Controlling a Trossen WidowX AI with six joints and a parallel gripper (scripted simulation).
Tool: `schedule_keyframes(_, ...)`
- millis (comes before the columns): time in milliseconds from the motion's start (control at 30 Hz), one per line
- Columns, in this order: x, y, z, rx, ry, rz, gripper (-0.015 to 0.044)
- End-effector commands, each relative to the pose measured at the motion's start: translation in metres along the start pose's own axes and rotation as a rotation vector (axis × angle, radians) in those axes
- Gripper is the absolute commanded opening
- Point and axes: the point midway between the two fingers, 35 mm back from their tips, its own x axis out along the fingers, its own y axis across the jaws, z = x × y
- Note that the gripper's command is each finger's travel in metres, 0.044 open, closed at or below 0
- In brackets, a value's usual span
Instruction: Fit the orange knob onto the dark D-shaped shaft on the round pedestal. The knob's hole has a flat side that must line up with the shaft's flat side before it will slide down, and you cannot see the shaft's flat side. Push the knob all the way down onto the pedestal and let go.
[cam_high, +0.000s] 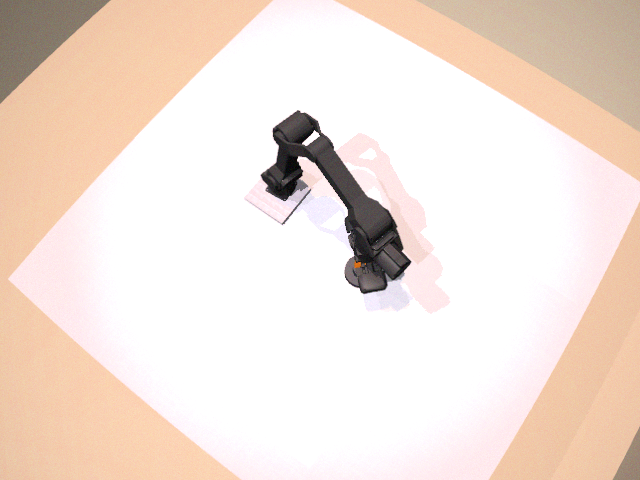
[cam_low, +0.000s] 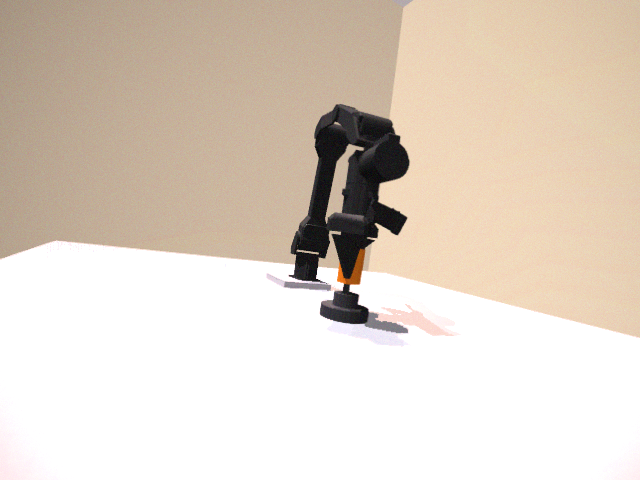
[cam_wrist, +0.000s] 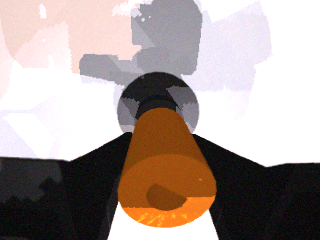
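Note:
The orange knob (cam_high: 357, 265) (cam_low: 356, 274) (cam_wrist: 161, 140) is upright between the fingers of my gripper (cam_low: 350, 273) (cam_wrist: 161, 139), which is shut on it. A hole shows in the knob's near end in the wrist view. The round dark pedestal (cam_high: 351, 276) (cam_low: 343, 312) (cam_wrist: 129, 95) stands right below. In the exterior view a short piece of the thin dark shaft (cam_low: 346, 288) shows between the knob's lower end and the pedestal's raised middle, so the knob is above the pedestal, not down on it. The shaft's top and flat side are hidden.
The arm's pale square base plate (cam_high: 276, 209) (cam_low: 294, 284) lies behind the pedestal. The arm arches from it over to the pedestal. Shadows of the arm fall on the white table top (cam_high: 232, 335) (cam_low: 232, 387) beside the pedestal.

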Motion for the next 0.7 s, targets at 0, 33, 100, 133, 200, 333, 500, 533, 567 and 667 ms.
schedule_keyframes(0,0.0006,-0.0008,0.0001,-0.006,0.001,-0.003,0.0)
schedule_keyframes(33,0.0006,-0.0008,0.0001,-0.006,0.001,-0.003,0.0)
schedule_keyframes(100,0.001,-0.0009,0.0002,-0.006,0.001,-0.003,0.0)
schedule_keyframes(133,0.001,-0.0009,0.0002,-0.006,0.001,-0.003,0.0)
schedule_keyframes(200,0.001,-0.0009,0.0002,-0.006,0.001,-0.003,0.0)
schedule_keyframes(333,-0.0003,-0.0009,0.0002,-0.006,0.001,-0.003,0.0)
schedule_keyframes(500,-0.0043,-0.001,0.0004,-0.006,0.001,-0.003,0.0)
schedule_keyframes(533,-0.0043,-0.001,0.0004,-0.014,0.001,-0.003,0.0)
schedule_keyframes(567,-0.0043,-0.001,0.0004,-0.031,0.001,-0.003,0.0)
schedule_keyframes(667,-0.0041,-0.0011,0.0004,-0.13,0.001,-0.003,0.0)
